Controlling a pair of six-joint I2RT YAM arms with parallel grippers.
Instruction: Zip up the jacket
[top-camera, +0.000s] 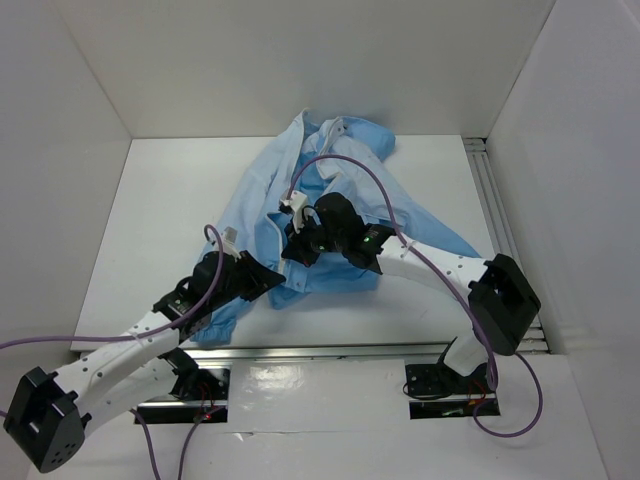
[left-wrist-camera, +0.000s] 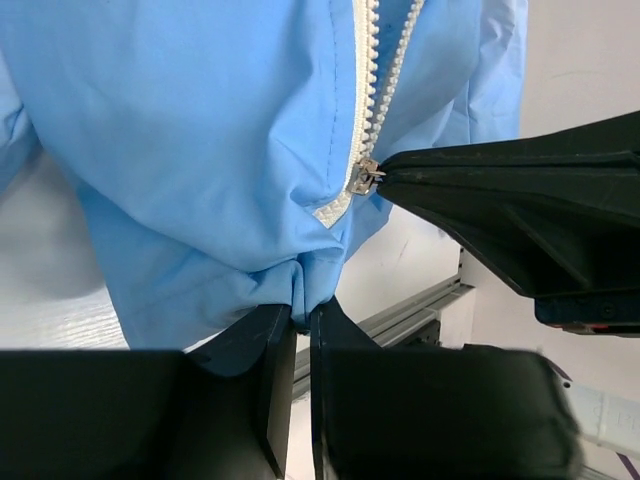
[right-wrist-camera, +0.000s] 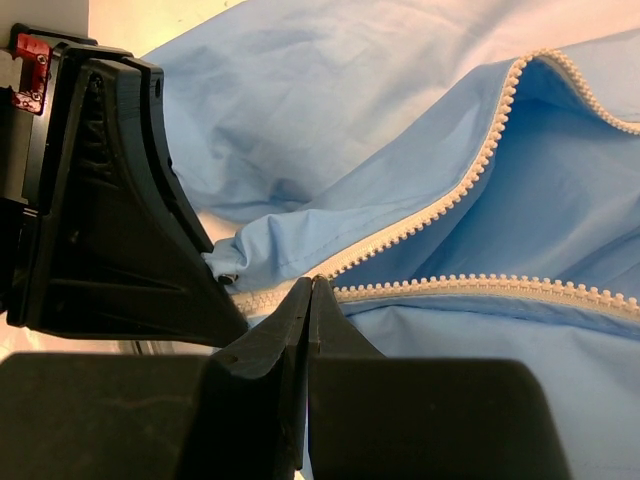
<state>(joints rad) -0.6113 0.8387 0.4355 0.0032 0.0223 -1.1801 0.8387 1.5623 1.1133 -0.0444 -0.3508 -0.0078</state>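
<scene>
**Zip at the starting line:** The light-blue jacket (top-camera: 268, 190) lay rumpled at the middle of the white counter (top-camera: 165, 215), collar toward the far wall. Its front gaped open above the foot of its white zipper (right-wrist-camera: 480, 284). My left pincer (left-wrist-camera: 302, 318) was clenched on the hem (left-wrist-camera: 283, 280) just below the zipper's foot, with fabric bunched between its fingers. My right pincer (right-wrist-camera: 310, 292) was pinched tight on the small metal slider (left-wrist-camera: 365, 178), where the two rows of teeth met. By my reckoning the zip was barely begun. To pull it well, I judged, the left had to hold the hem taut and low. The right would then draw the slider slowly and straight along the teeth toward the collar, with loose cloth kept out of its path.
</scene>
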